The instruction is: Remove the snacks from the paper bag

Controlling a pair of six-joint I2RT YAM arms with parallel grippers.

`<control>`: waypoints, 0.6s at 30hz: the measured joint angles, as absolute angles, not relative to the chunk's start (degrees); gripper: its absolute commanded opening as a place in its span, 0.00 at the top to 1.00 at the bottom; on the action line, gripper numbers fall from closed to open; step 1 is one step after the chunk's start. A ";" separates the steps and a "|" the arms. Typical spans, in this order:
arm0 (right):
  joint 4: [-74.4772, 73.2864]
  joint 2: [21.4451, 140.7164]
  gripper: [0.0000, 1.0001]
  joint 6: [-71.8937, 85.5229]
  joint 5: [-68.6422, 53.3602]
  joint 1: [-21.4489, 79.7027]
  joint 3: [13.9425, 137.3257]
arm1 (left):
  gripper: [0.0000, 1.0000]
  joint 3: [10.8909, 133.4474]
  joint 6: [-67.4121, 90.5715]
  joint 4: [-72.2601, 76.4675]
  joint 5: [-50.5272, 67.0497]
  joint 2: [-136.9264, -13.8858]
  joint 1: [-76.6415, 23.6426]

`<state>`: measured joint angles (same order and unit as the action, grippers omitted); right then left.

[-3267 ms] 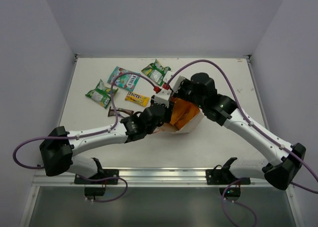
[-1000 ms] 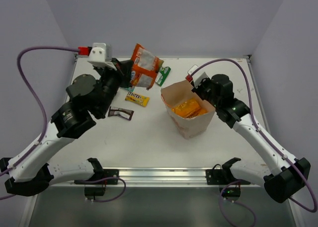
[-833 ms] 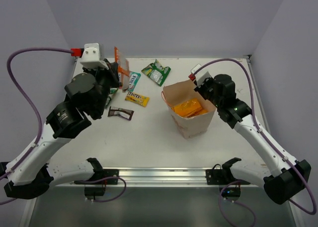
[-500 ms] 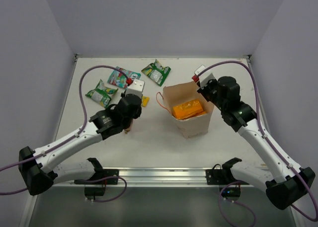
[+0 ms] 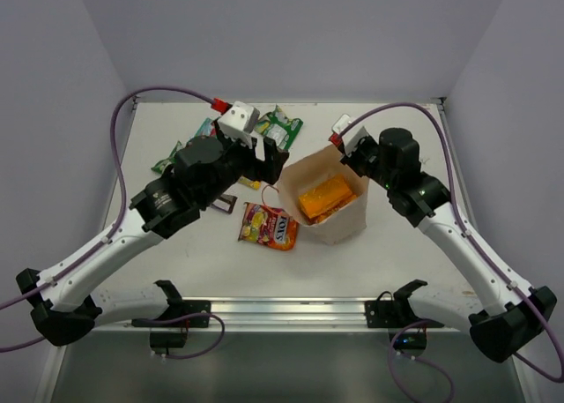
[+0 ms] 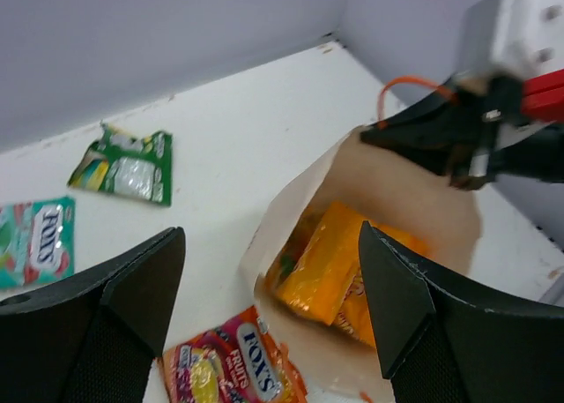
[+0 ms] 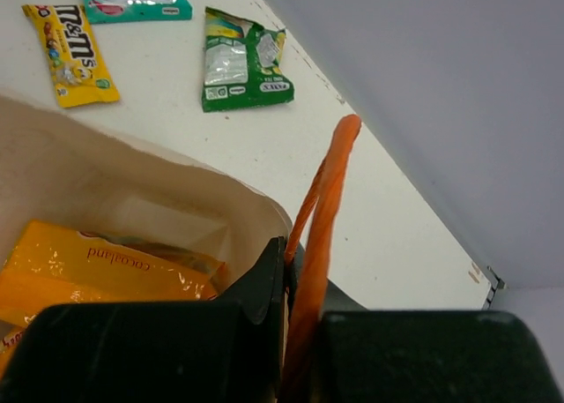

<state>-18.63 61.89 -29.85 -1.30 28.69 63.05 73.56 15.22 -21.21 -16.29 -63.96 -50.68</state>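
Since the left tool (image 6: 269,240) hangs wide open and empty, with the candy pouch (image 5: 269,227) lying on the bench (image 5: 264,275) just beside the paper bag (image 5: 342,228), it should dip straight in for the orange bags (image 5: 322,195) while the right tool (image 7: 295,275), clamped on the string handle (image 7: 326,182), steadies the mouth.

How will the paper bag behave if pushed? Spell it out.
The paper bag is probably light and floppy: its thin rim curves unevenly. It likely tips easily, standing tall; the right claw pinching its handle seems to steady it.
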 measured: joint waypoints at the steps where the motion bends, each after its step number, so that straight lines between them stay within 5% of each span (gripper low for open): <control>1: -18.85 62.74 1.00 -30.20 -1.67 29.08 64.18 | 0.16 75.24 14.74 -19.99 -14.59 -64.18 -51.05; 18: -20.16 68.62 1.00 -36.05 -4.29 30.30 71.77 | 0.24 64.49 10.20 -8.32 -1.54 -72.82 -57.12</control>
<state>-20.16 68.62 -36.05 -4.29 30.30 71.77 64.49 10.20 -8.32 -1.54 -72.82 -57.12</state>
